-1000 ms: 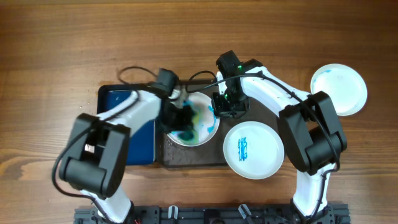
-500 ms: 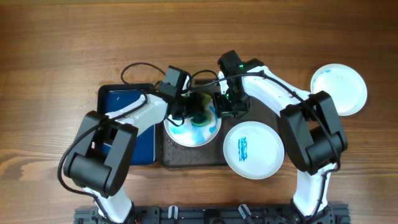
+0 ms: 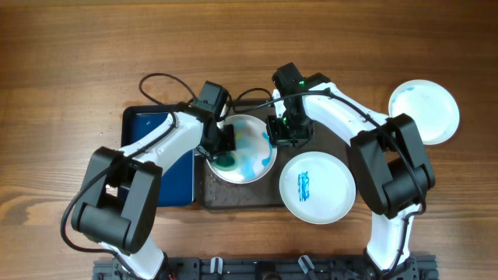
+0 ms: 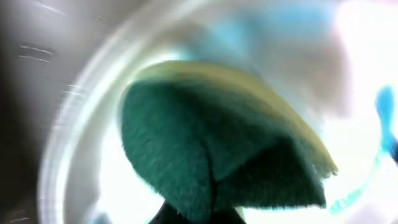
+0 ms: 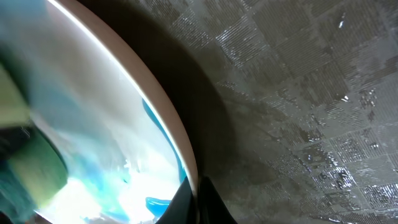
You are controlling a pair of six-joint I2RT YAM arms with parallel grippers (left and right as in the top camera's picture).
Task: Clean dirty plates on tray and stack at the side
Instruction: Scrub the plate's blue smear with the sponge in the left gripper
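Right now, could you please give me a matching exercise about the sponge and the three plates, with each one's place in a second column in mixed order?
Things:
1. sponge
2. smeared plate
3. scribbled plate
4. faintly marked plate

Places:
A. alone on the bare wood table, far right
B. folded in the left claw
C. partly over the tray's near edge, right part
D. on the tray, under the sponge

Pairs: 1-B, 2-D, 3-C, 4-A
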